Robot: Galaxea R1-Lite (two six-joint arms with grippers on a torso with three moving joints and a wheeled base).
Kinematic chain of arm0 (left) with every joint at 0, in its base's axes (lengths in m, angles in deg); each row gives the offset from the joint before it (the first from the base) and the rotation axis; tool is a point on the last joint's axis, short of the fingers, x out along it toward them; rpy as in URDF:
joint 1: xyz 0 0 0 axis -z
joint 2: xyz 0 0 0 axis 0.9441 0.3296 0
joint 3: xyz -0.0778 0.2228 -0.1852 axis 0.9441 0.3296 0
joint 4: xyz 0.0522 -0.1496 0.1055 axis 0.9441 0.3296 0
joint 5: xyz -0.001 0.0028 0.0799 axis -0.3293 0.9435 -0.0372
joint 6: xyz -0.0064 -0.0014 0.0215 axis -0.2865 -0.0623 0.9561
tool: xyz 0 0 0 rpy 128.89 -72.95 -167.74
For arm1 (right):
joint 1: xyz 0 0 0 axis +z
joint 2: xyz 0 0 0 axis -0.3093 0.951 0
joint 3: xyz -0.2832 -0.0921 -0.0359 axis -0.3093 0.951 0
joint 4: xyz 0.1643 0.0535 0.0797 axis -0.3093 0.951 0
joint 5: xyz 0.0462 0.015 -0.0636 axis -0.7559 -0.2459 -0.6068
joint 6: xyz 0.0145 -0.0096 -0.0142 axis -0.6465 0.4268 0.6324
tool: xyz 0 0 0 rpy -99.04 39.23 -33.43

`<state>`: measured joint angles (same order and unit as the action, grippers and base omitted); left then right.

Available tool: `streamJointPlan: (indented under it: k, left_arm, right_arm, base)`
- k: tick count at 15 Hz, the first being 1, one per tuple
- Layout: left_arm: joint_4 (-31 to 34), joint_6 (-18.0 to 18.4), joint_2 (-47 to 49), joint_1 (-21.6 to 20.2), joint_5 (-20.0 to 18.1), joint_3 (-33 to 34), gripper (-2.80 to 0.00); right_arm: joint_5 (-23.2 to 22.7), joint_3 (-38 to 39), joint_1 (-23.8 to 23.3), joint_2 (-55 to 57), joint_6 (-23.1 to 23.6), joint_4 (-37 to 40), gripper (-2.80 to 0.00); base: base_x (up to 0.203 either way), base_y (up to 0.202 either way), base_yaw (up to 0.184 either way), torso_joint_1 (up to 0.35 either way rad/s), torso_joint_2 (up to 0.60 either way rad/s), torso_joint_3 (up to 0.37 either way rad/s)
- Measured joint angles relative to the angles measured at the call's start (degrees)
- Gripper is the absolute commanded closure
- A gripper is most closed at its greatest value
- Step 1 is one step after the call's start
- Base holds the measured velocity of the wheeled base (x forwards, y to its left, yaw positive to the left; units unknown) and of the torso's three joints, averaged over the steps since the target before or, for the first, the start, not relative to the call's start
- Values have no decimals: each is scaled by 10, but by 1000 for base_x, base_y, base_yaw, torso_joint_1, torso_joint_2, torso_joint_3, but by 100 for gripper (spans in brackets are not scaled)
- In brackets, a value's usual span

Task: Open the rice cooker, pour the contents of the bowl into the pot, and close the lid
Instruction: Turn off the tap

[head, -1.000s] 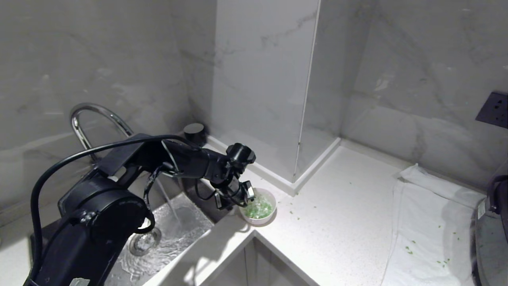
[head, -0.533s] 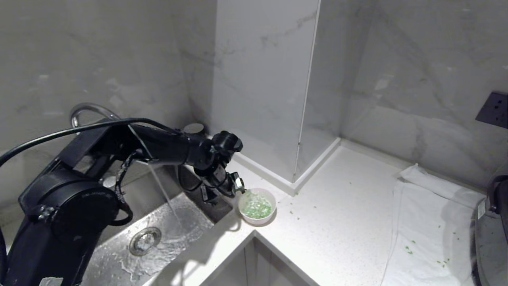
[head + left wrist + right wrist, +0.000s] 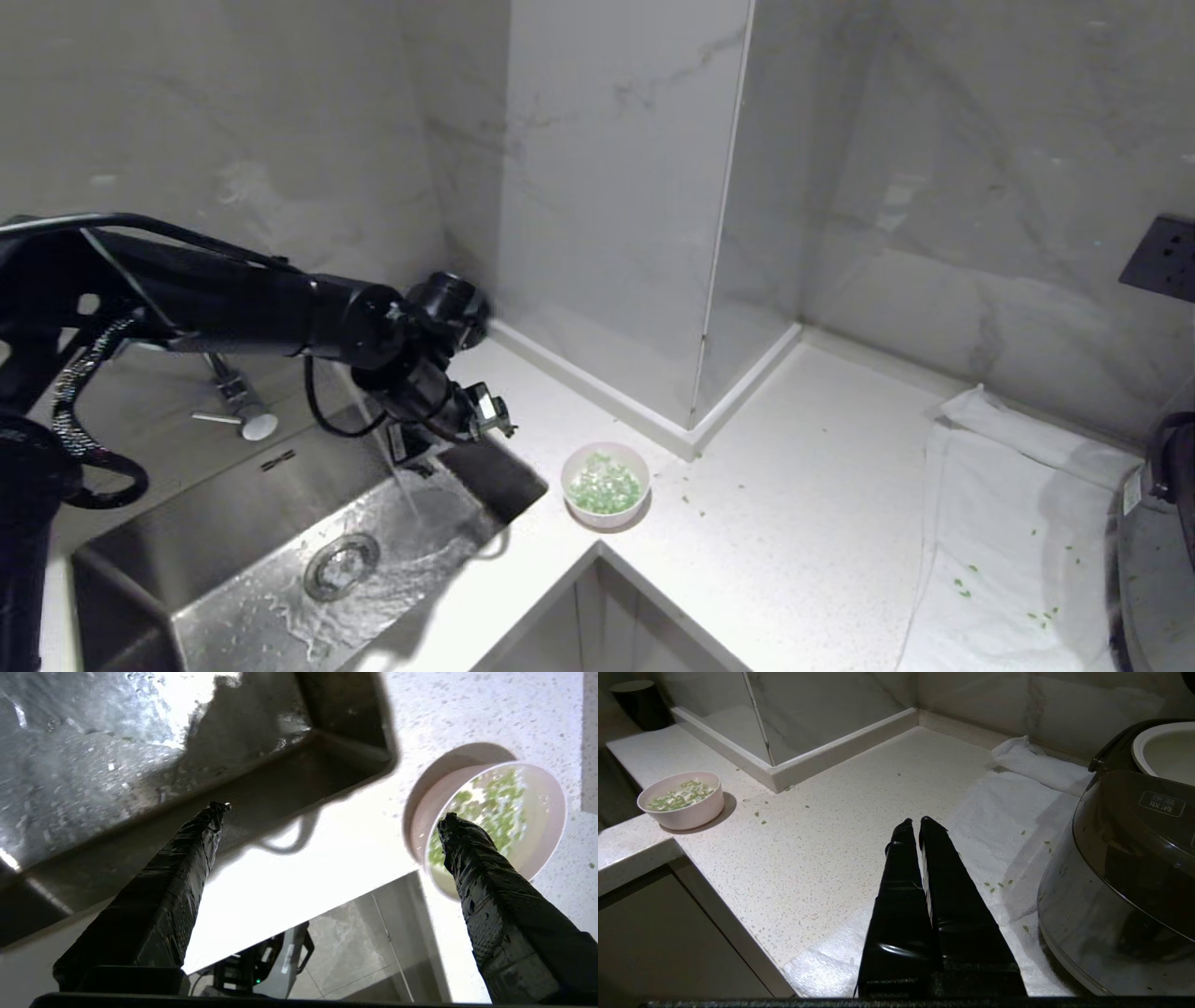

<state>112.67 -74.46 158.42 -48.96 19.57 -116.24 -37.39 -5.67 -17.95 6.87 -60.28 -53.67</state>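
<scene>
Left gripper (image 3: 331, 812) over sink (image 3: 280, 523), fingers spread, empty; right fingers (image 3: 920, 830) pressed together, parked. Bowl (image 3: 605, 483) full on counter (image 3: 794, 523). Approach rim level, pinch firmly, avoid spilling greens.

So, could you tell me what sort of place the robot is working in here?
Most likely a home kitchen: a steel sink with water running into it, a speckled stone countertop against marble-look walls, and a rice cooker standing on a white towel.

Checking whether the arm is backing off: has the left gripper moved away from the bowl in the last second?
Yes. The left gripper has pulled away from the bowl, leftward over the sink; the bowl stayed put.
</scene>
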Motion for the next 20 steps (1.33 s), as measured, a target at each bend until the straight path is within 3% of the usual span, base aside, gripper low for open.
streamJointPlan:
  k: [4,7,10,15,20]
  left_arm:
    - [-61,-1,-77,-59,4,127,-280]
    - [-96,2,-115,-141,1,189,-280]
    - [-137,35,-135,-230,-3,229,-280]
    - [-208,88,-118,-351,-12,237,-280]
    - [-248,112,-70,-406,-8,195,-280]
  right_arm:
    - [0,0,0,0,0,0,0]
    - [0,0,0,0,0,0,0]
    - [0,0,0,0,0,0,0]
    - [0,0,0,0,0,0,0]
    - [0,0,0,0,0,0,0]
  base:
    - [0,0,0,0,0,0]
    - [0,0,0,0,0,0]
    - [0,0,0,0,0,0]
    - [0,0,0,0,0,0]
    - [0,0,0,0,0,0]
